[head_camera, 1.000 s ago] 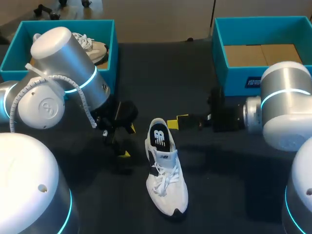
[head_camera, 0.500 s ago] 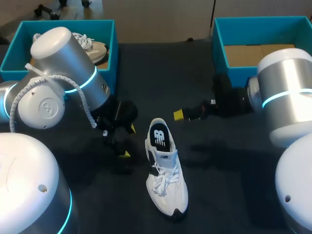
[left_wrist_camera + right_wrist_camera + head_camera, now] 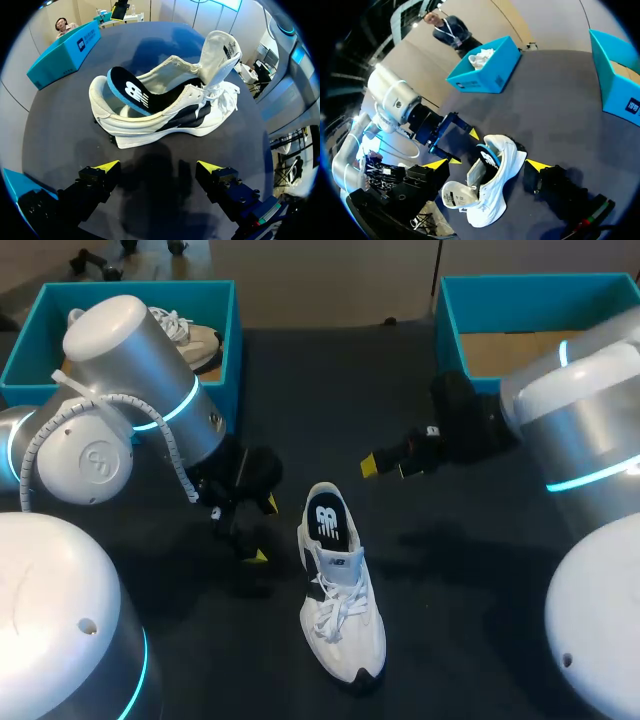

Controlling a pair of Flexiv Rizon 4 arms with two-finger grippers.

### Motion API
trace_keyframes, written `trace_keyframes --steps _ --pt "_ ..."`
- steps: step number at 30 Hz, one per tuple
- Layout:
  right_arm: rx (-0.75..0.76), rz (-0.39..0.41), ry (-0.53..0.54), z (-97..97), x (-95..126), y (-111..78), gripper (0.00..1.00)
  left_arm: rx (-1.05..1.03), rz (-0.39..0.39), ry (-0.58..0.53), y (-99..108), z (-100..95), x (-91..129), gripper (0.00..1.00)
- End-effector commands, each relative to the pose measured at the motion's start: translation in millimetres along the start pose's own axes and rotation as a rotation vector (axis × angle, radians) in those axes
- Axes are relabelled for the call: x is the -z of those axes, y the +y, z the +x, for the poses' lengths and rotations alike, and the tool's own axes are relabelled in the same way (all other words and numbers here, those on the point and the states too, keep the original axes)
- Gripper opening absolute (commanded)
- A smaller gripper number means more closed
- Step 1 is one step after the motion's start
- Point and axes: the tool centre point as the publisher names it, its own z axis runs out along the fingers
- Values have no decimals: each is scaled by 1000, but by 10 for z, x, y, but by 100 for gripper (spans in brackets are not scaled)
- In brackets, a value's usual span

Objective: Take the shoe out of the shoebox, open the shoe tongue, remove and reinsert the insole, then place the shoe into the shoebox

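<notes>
A white shoe (image 3: 342, 612) lies on the dark table, toe toward me. Its tongue (image 3: 220, 49) is folded up and open. The black insole (image 3: 328, 519) sits in the shoe with its heel end tilted up out of the heel; it also shows as the insole (image 3: 131, 92) in the left wrist view. My left gripper (image 3: 264, 529) stands open just left of the heel, and the shoe (image 3: 165, 111) lies ahead of its fingers. My right gripper (image 3: 385, 466) hangs open up and to the right of the heel, apart from it, with the shoe (image 3: 487, 186) between and beyond its fingers.
A teal shoebox (image 3: 222, 295) at the back left holds another white shoe (image 3: 193, 340). A second teal shoebox (image 3: 447, 315) at the back right has a cardboard liner inside. My left arm's big joints fill the left side of the table.
My right gripper has drawn back from the shoe's heel, up and toward the right shoebox. The left arm and the shoe have kept still.
</notes>
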Motion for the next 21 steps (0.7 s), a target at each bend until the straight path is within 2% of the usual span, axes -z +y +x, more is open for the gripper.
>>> trace_keyframes --steps 1,6,10,14,21 --pt "-3 56 -108 171 103 -53 100 0 -1 -3 2 12 4 100" --pt "-3 56 -108 171 103 -53 100 0 -1 -3 2 12 4 100" --pt "34 101 -133 231 -47 -33 100 8 2 8 64 -33 62 100" --pt "57 168 -216 280 -93 31 100 29 1 -1 144 -79 158 100" --pt "65 220 -316 327 -149 123 100 43 10 -3 307 -107 321 100"
